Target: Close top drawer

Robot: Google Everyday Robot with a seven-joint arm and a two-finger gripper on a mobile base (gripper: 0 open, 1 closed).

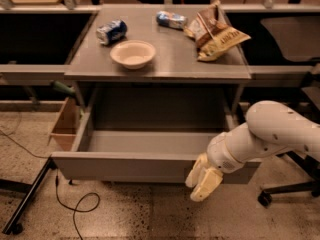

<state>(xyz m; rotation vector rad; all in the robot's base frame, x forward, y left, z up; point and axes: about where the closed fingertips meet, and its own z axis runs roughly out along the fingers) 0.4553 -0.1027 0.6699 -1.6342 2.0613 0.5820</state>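
The gripper (202, 179) sits lower right of centre, in front of the right end of the top drawer (125, 166) front panel; it is open, and it holds nothing. The drawer stands pulled out under the grey table (170, 66). On the table are a white bowl (132, 54), a blue can (111, 32) and snack bags (215, 31). A cardboard box (65, 126) stands left of the drawer.
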